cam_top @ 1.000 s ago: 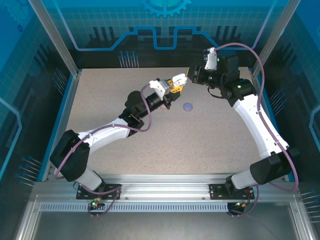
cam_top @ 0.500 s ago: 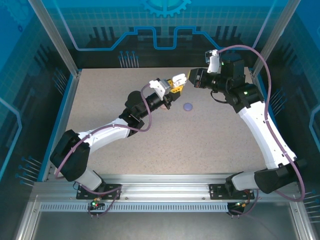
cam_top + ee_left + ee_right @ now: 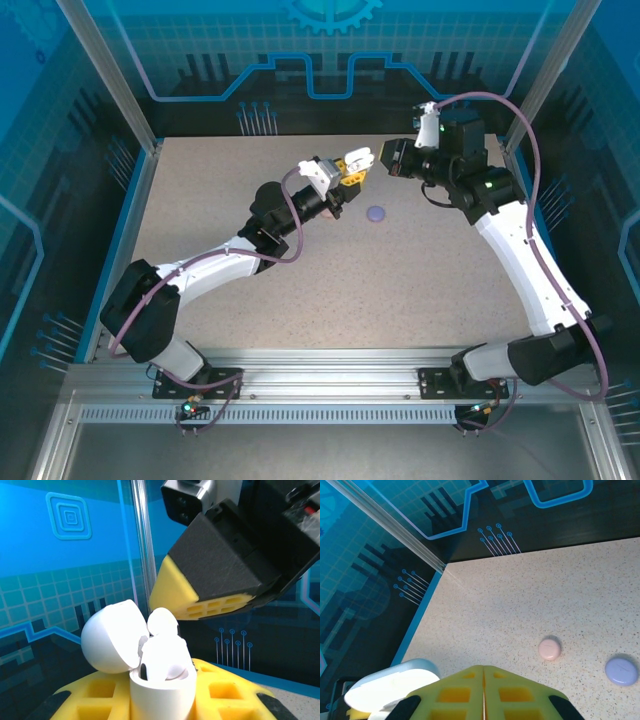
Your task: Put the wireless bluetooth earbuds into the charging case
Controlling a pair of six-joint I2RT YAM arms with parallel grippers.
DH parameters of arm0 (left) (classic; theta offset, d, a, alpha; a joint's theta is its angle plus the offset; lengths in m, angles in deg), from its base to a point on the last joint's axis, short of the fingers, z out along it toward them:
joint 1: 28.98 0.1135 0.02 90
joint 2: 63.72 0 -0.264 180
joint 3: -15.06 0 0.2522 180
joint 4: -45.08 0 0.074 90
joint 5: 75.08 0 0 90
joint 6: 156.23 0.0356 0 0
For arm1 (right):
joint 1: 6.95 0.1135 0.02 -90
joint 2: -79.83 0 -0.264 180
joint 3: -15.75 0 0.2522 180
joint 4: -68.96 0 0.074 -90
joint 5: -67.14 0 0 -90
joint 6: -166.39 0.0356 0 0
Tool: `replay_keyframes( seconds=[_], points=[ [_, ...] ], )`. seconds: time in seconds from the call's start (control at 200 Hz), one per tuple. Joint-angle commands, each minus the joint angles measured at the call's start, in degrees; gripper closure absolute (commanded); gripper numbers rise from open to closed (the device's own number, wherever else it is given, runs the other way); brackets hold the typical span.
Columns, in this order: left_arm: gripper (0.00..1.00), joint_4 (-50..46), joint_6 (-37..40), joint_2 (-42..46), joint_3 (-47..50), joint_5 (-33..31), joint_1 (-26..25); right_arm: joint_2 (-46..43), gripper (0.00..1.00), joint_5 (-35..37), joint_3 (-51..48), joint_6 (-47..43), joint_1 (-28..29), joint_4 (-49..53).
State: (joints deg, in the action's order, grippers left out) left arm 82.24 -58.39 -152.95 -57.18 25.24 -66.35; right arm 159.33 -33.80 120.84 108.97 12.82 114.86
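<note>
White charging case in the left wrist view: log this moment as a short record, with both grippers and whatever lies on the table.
case: white charging case, upright, clamped in the left gripper
lid: lid open, tipped back
contents: white earbud standing in the case, head above the rim
right gripper: right gripper shut, tip close beside the earbud; contact cannot be told
table: table with a closed pink case and a closed purple case, apart

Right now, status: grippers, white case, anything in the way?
Left gripper shut on open white charging case. Right gripper shut, tips close beside it. White earbud sticking up from case. No obstruction seen.
</note>
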Motion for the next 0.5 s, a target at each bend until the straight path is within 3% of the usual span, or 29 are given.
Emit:
replay_keyframes(
  seconds=[0.0,0.2,0.495],
  points=[
    [1.00,2.70,-0.88,0.17,-0.89,-0.04,-0.39,2.28,0.91,0.18,2.60,0.20,-0.48,-0.41],
    [1.00,2.76,-1.02,-0.07,-1.18,-0.23,-0.42,4.96,0.92,-1.71,5.40,-0.10,0.12,0.35],
    [1.00,2.68,-0.80,-0.60,-1.63,-0.32,-0.36,1.55,0.93,-1.82,3.33,-0.32,2.67,0.38]
  ],
)
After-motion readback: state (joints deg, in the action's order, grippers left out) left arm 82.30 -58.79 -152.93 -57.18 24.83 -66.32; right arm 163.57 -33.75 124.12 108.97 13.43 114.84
